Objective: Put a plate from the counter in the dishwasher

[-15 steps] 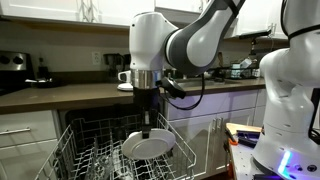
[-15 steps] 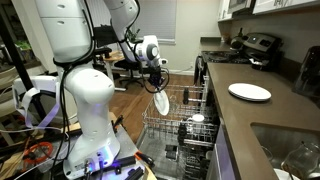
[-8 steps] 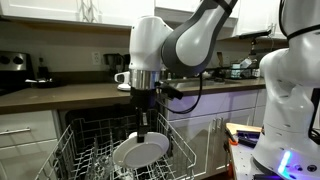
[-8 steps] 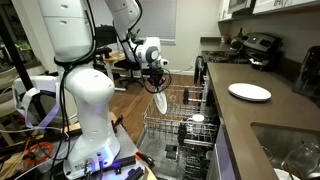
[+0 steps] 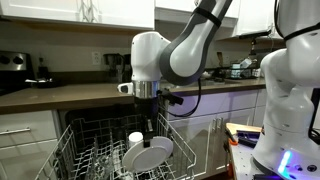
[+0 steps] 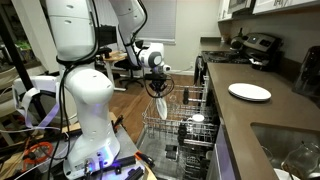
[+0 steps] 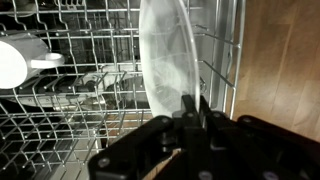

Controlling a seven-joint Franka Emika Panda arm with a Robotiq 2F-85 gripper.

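Dark kitchen counter (image 6: 250, 122) bears a spare plate (image 6: 249, 92). Gripper (image 7: 193, 103) jaws clamp the plate (image 5: 150, 156) upright at the dishwasher rack (image 5: 85, 150).

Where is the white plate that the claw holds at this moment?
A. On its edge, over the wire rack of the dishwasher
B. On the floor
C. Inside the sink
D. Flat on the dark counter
A: in the wrist view the claw is shut on the rim of the plate, which stands on edge above the wire rack.
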